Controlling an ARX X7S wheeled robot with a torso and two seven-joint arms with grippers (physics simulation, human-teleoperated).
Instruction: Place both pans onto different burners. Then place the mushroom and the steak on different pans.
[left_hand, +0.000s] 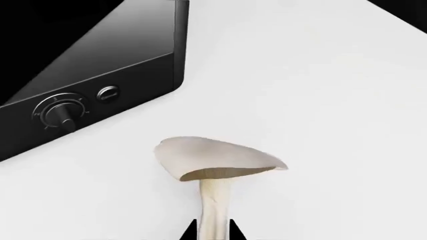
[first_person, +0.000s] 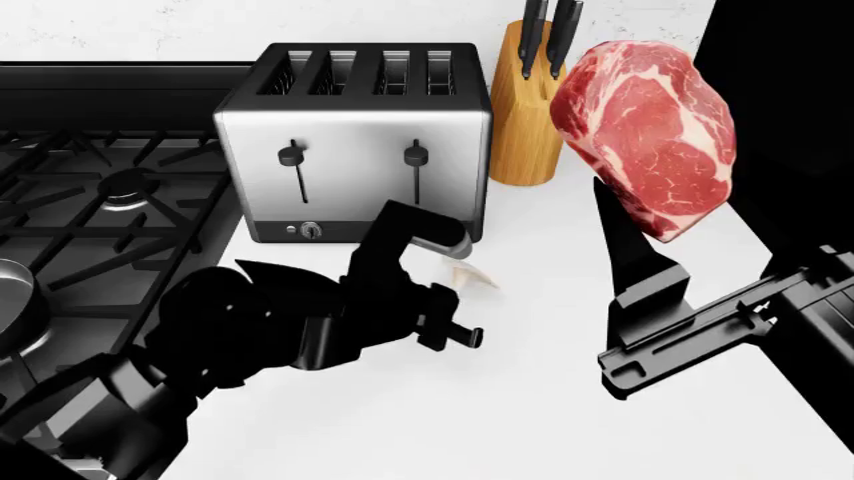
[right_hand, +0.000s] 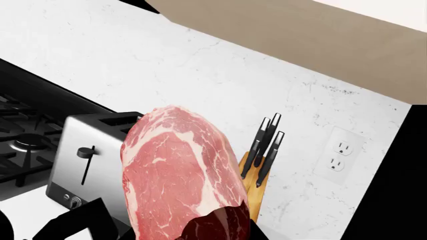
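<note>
My right gripper (first_person: 634, 215) is shut on the steak (first_person: 647, 135), a thick red marbled chunk held high above the white counter (first_person: 534, 400). In the right wrist view the steak (right_hand: 177, 175) fills the middle, with one dark finger (right_hand: 223, 225) across its lower part. My left gripper (first_person: 461, 265) is low in front of the toaster, shut on the stem of the pale mushroom (first_person: 471, 276). In the left wrist view the mushroom (left_hand: 217, 160) has its cap away from the two black fingertips (left_hand: 190, 232) flanking its stem. A burner (first_person: 127, 185) sits under the grates. A grey curved pan rim (first_person: 16, 300) shows at the left edge; the other pan is out of view.
A chrome toaster (first_person: 354, 140) stands just behind the left gripper; its corner and knob (left_hand: 63, 112) show in the left wrist view. A wooden knife block (first_person: 527, 110) stands beside it. A tall black surface (first_person: 787, 100) borders the counter on the right. A wall outlet (right_hand: 341, 155) is behind.
</note>
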